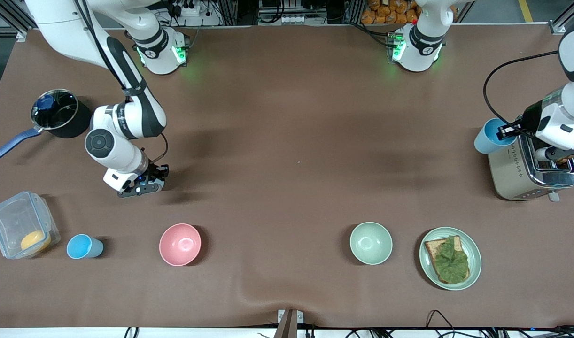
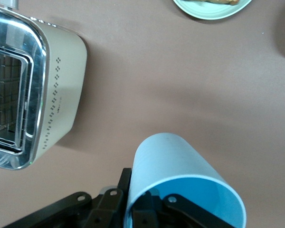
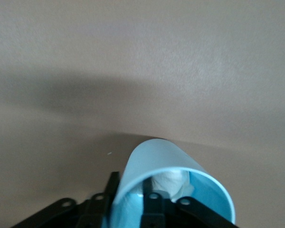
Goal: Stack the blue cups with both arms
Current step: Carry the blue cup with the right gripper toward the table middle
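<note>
Light-blue plastic everywhere in this one. The left end effector (image 1: 505,132) is clamped on the rim of a blue cup (image 1: 487,136), one finger inside and one outside. It holds the cup upright in the air, just beside the toaster (image 1: 526,174) at the left arm's end of the brown desk (image 1: 287,141).

The right end effector (image 1: 148,182) is down low over the desk near the black pot (image 1: 60,114). Its wrist view shows an upright cup (image 3: 156,164) right up against it, mouth toward the camera. I can't tell whether it's actually clamped on it.

Another blue tumbler (image 1: 84,246) stands on the desk between the clear container (image 1: 14,220) and the pink bowl (image 1: 180,244). The pale green bowl (image 1: 370,242) sits by the plate (image 1: 475,263).
</note>
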